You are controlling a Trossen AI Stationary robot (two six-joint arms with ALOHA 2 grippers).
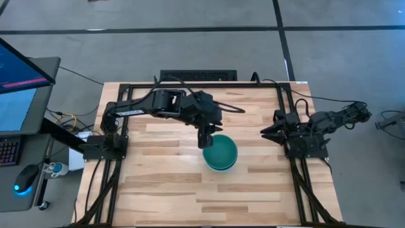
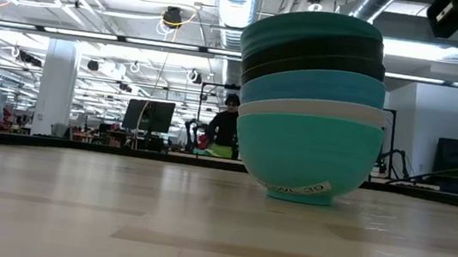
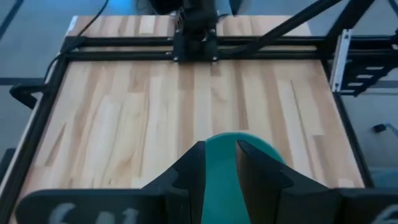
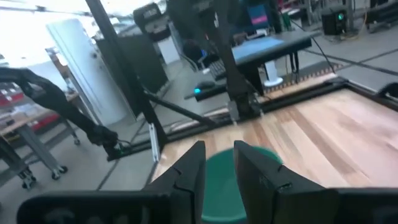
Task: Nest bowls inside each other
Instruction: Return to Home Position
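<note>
High view: a pale wooden plank table [image 1: 164, 183] edged by a black frame [image 1: 286, 111] stands on a grey floor, with a keyboard [image 1: 198, 76] at its far edge and a lit monitor [image 1: 19, 82] off to the left. The left arm reaches from its base at the table's left edge to the middle. The left gripper [image 1: 206, 140] hangs well above the stack of bowls [image 1: 221, 154] near the table's centre. Its fingers are slightly parted and hold nothing. The left wrist view shows the green top of the stack through the gap between them. The right arm is folded at the right edge. The right gripper [image 1: 266, 132] points toward the stack, well apart from it, fingers likewise slightly parted and empty. The low view shows six nested bowls, from the bottom: cyan bowl [image 2: 305, 155], white bowl [image 2: 311, 109], cyan-blue bowl [image 2: 313, 86], lower black bowl [image 2: 314, 65], upper black bowl [image 2: 316, 45], teal-green bowl [image 2: 314, 24]. Behind is a bright open workshop with two people [image 2: 225, 124] far off.
</note>
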